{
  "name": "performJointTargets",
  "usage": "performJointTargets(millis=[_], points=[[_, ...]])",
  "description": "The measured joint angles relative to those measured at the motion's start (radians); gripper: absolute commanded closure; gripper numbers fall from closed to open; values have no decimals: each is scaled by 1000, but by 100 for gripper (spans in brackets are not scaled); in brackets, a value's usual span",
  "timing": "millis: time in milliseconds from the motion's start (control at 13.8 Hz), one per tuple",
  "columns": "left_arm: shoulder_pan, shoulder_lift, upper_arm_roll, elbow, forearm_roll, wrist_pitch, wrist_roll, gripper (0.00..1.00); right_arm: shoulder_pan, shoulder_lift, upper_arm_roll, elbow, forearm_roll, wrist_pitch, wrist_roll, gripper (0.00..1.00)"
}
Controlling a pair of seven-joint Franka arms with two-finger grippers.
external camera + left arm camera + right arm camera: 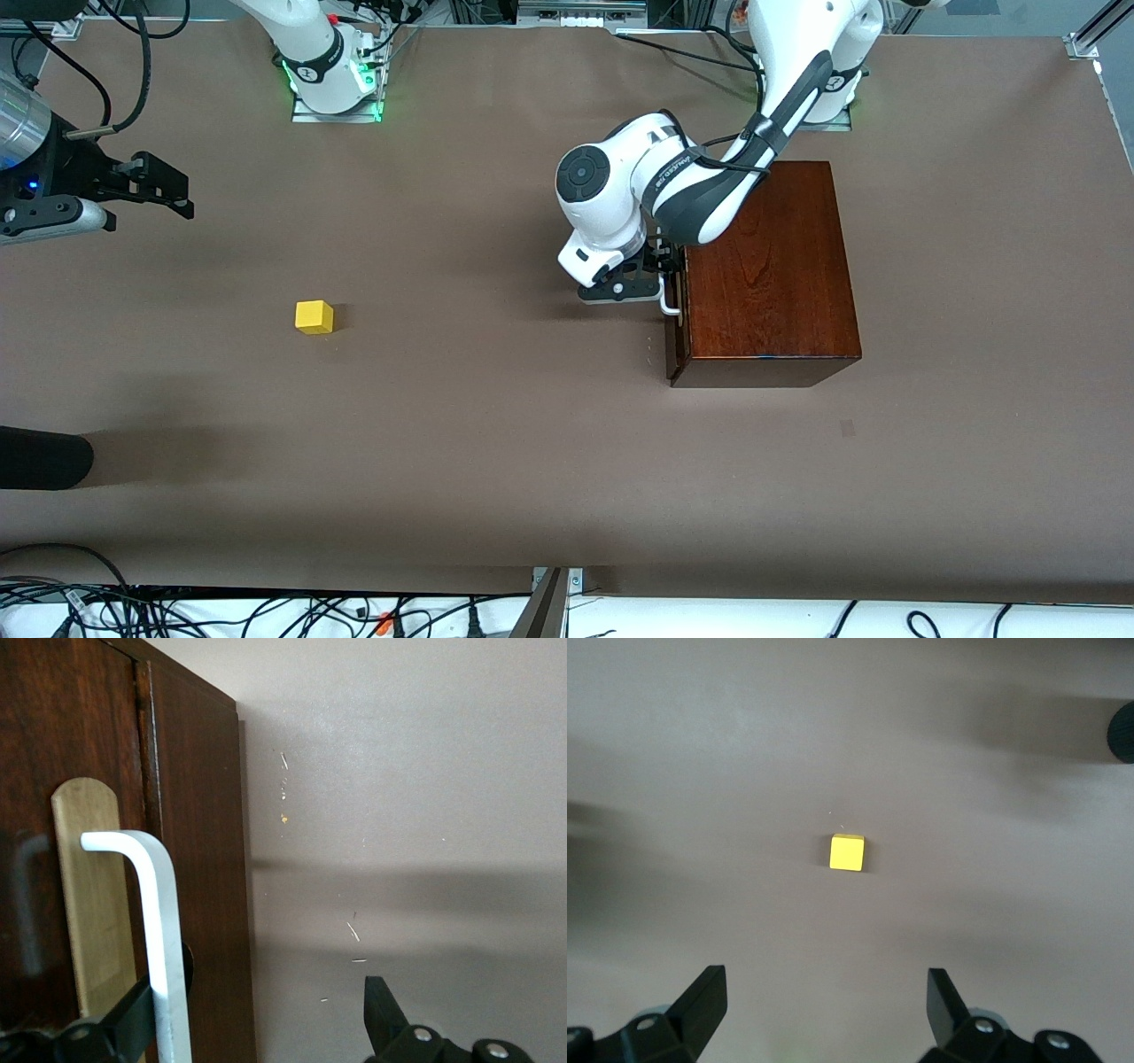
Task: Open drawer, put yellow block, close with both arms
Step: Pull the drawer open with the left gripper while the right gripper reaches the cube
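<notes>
The mahogany box (771, 266) stands toward the left arm's end of the table. Its drawer front (679, 346) looks closed, and the white bar handle (671, 306) faces the right arm's end. My left gripper (664, 288) is open at the handle. In the left wrist view the handle (164, 930) lies between the fingers of the left gripper (257, 1014), close against one finger (133, 1019). The yellow block (314, 316) sits on the table toward the right arm's end. My right gripper (173, 190) is open and empty in the air, and its wrist view shows the block (847, 852) ahead of the right gripper (824, 992).
A dark rounded object (44, 456) juts in at the table's edge, nearer the front camera than the block. Cables run along the table's near edge (266, 611). Brown table surface (496, 399) lies between block and box.
</notes>
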Motion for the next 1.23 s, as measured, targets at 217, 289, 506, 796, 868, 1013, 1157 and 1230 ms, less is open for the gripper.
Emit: performJointTargets(millis=[217,289,506,796,868,1013,1157,1230], points=[[-13,3,1,2,5,12,0,0,0,0,0,0,0,1,0,0],[-14,5,2,3,6,12,-1,0,0,0,0,0,0,1,0,0],[-22,15,2,17,6,12,-20,0,0,0,0,0,0,2,0,0],[-45,41,7,60,6,8,-52,0,0,0,0,0,0,6,0,0],[-51,48,6,71,6,8,-55,0,0,1,0,0,0,12,0,0],[-62,60,11,90,6,1,-60,0,-1,4,-1,0,0,22,0,0],[-71,71,11,109,6,0,-68,0,0,8,1,0,0,27,0,0],[-77,77,12,118,6,-1,-70,0,0,10,3,0,0,27,0,0]])
